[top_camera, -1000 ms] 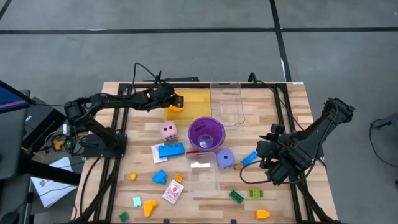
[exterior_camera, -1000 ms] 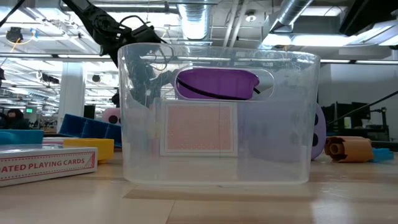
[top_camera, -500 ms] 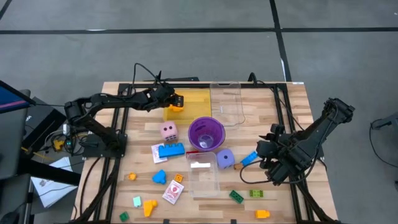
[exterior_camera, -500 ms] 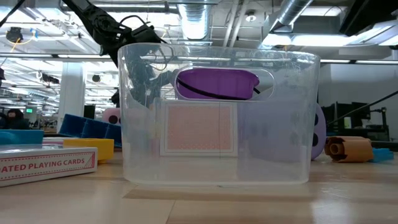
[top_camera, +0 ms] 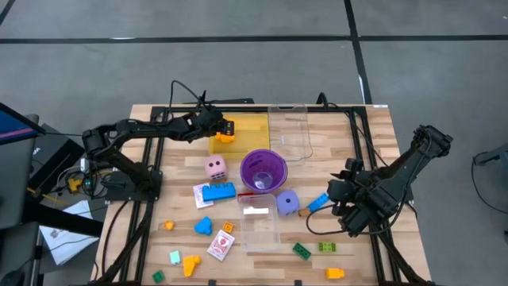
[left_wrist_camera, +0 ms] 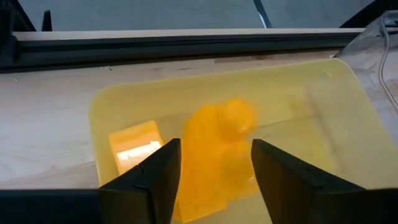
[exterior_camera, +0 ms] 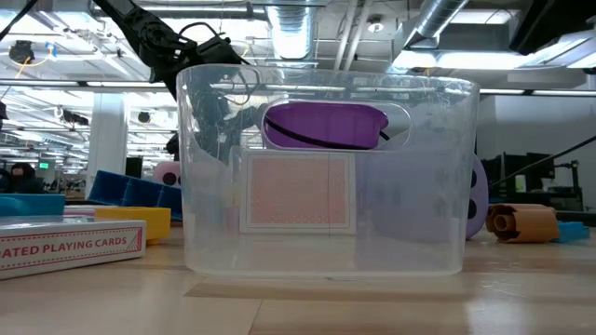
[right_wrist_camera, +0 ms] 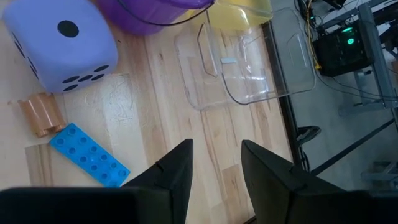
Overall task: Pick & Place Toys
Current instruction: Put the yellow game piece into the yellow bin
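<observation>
My left gripper (top_camera: 225, 128) hangs over the far left part of the yellow tray (top_camera: 248, 125), fingers apart. In the left wrist view an orange brick (left_wrist_camera: 217, 149) shows blurred in the gap of my left gripper (left_wrist_camera: 216, 163), above the tray floor (left_wrist_camera: 298, 99). A yellow brick (left_wrist_camera: 134, 144) lies flat in that tray. My right gripper (top_camera: 336, 199) is raised above the table's right side, open and empty (right_wrist_camera: 216, 155). Under it lie a blue brick (right_wrist_camera: 90, 158), a purple die (right_wrist_camera: 59, 46) and a small brown piece (right_wrist_camera: 40, 115). My left gripper has the orange brick (left_wrist_camera: 231, 121) between its two fingers, which slant down into the yellow tray from the table's left. The brick is blurred while the fingers are sharp, and I cannot tell whether the fingers touch it.
A purple cup (top_camera: 263, 169) stands mid-table, with a clear tray (top_camera: 290, 131) behind it and another clear tray (top_camera: 259, 222) in front. A pink die (top_camera: 214, 168), a blue brick (top_camera: 217, 192), cards (top_camera: 221, 245) and several small bricks lie toward the near edge.
</observation>
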Tool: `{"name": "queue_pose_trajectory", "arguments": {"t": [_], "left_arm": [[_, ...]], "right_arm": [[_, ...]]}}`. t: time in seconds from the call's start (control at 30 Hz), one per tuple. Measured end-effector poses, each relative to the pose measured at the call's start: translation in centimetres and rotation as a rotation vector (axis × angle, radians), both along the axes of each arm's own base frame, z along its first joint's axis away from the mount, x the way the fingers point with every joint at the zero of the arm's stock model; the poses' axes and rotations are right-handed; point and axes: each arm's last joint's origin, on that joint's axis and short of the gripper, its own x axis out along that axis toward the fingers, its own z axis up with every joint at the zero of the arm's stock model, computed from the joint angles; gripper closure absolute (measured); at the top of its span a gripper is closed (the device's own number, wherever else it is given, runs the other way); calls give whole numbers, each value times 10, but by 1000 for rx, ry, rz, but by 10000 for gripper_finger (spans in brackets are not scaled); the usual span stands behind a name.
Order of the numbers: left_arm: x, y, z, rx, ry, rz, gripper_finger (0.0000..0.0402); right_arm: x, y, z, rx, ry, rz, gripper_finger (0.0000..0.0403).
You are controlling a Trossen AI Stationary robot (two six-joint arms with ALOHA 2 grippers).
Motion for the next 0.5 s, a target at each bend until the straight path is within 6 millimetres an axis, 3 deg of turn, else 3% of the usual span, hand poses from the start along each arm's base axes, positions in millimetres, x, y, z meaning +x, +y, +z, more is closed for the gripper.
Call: {"name": "queue_pose_trajectory", "arguments": {"t": [0.27,0.5], "left_arm": [[0,0,7,27,-32,-3,175],[-8,-5,39,149,-93,-74,164]], "right_arm": [[0,0,0,4,4,-1,274],[0,0,0,5,5,-3,274]]}}
